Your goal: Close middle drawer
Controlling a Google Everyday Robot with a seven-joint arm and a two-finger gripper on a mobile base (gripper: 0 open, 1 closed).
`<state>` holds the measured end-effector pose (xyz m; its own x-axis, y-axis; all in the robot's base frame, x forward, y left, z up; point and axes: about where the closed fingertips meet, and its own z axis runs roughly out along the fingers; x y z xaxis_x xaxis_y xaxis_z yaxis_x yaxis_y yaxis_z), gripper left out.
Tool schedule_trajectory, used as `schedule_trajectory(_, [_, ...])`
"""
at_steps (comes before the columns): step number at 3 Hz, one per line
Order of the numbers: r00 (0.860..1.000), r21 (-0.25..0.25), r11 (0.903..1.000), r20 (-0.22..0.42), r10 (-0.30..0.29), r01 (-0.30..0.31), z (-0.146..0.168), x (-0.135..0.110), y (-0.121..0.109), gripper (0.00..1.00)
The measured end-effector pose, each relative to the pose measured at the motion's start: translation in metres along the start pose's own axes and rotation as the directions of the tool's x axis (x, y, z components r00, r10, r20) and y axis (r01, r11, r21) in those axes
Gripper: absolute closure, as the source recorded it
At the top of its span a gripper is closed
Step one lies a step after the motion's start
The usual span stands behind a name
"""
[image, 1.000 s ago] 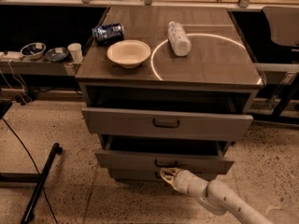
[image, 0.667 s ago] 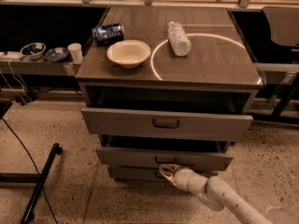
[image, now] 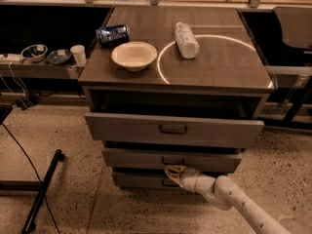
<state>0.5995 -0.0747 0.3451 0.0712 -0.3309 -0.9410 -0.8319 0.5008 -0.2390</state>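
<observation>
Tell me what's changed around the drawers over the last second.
The gripper has moved in towards the cabinet, at the lower edge of the middle drawer, and that drawer has slid slightly further in. The top drawer, bowl, bottle and can stayed put.

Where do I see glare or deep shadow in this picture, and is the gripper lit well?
Camera view: a bright ring of light glares on the cabinet top. The space above the open top drawer lies in deep shadow. The gripper, at the lower edge of the middle drawer, is lit evenly, with dark shadow behind it.
</observation>
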Motion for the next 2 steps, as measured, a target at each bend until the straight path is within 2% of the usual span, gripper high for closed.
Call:
schedule_trajectory(1, [1.000,-0.035,0.9993,0.004,0.009,-0.009,-0.002,0.000,0.002,1.00])
schedule_trajectory(2, [0.999,-0.082,0.9966,-0.042,-0.004,0.000,-0.010,0.002,0.013,1.00])
